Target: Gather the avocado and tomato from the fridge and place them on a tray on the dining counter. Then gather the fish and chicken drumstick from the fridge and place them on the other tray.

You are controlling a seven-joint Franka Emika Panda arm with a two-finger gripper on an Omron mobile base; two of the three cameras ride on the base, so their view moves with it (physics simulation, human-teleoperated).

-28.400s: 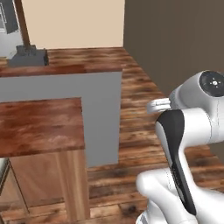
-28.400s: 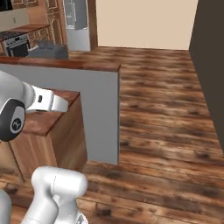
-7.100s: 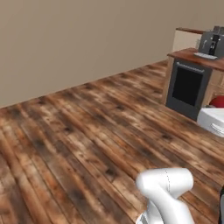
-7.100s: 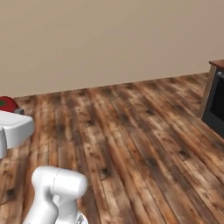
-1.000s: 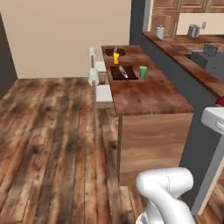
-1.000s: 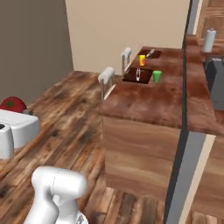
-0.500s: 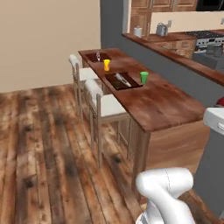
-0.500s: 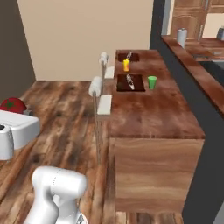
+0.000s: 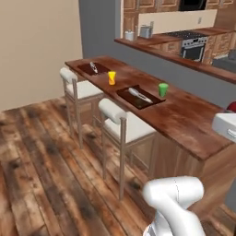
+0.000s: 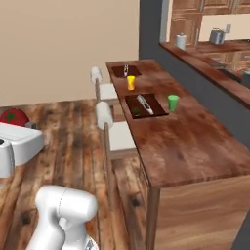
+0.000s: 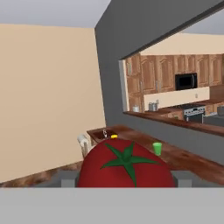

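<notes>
Here the gripper (image 11: 127, 181) is clamped on the tomato (image 11: 126, 164), carried well short of the dining counter (image 10: 190, 141). The nearer tray (image 10: 144, 106) already holds something dark green beside a utensil. Judging by this, come in high over the stools (image 10: 111, 128) and lower the tomato inside the rim before letting go.

The base has swung toward the dining counter (image 9: 184, 120).

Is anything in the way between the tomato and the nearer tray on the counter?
Nothing visible blocks it. The tomato sits in the tool, and the bare counter lies open up to the nearer tray. A green cup stands just beside that tray, and the tray already holds something pale and something dark, so it needs a careful set-down.
</notes>
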